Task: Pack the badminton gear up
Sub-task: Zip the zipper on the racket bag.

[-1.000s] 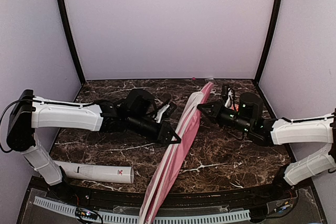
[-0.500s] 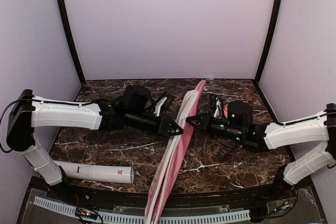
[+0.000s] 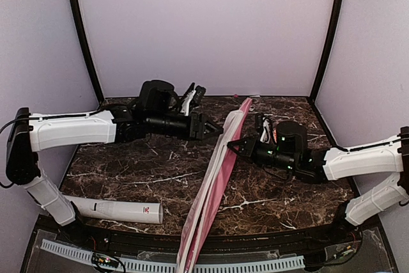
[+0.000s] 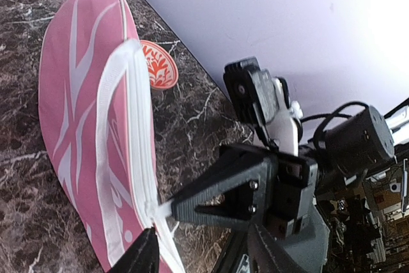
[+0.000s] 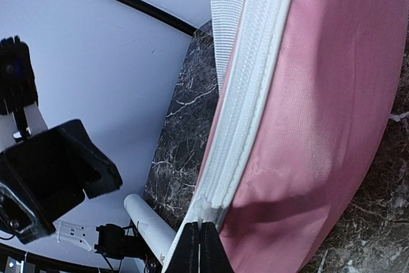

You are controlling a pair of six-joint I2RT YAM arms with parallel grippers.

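Lying at the near left of the dark marble worktop [image 3: 275,190] is a white tube [image 3: 118,210] with a small red logo. It looks stiff and light and would probably roll if nudged, so a hold around its middle seems safest.

Right of it, the left tool [image 3: 208,130] hangs above the worktop with its jaws apart and nothing between them. It is close to the bag but not touching it.

In the centre, a long pink racket-shaped bag [image 3: 214,187] runs on a slant from the far middle of the worktop out over the near edge. Its white zip seam faces up. The fabric looks soft and thin, so it would likely sag and fold if lifted from one point. The webbing strip beside the zip looks the firmest place to take hold.

Beyond the bag, a small round orange-patterned disc [image 4: 157,64] lies on the worktop.

On the right, the right tool [image 3: 233,147] is clenched on the small white zip tab [image 5: 202,212]. The tab is tiny and could slip free.

No rackets or shuttlecocks can be seen.
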